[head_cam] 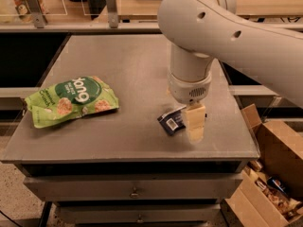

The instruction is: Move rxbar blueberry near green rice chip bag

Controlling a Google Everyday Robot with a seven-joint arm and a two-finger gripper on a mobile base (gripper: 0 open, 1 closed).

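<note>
Grey counter (123,65) holds the blue bar (171,122) near its front edge, well apart from the green bag (71,100); the pincer (194,126) is down around the bar, its state I cannot tell; let it close on the bar.

The grey counter (132,65) carries a light green glossy bag (71,100) left, small navy wrapper (171,123) right, pincer (194,129) down over it.

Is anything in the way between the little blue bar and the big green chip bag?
No, nothing visible. Only bare grey tabletop lies between the small dark navy snack bar wrapper and the light green glossy chip bag. The robot's claw is down over the bar.
</note>
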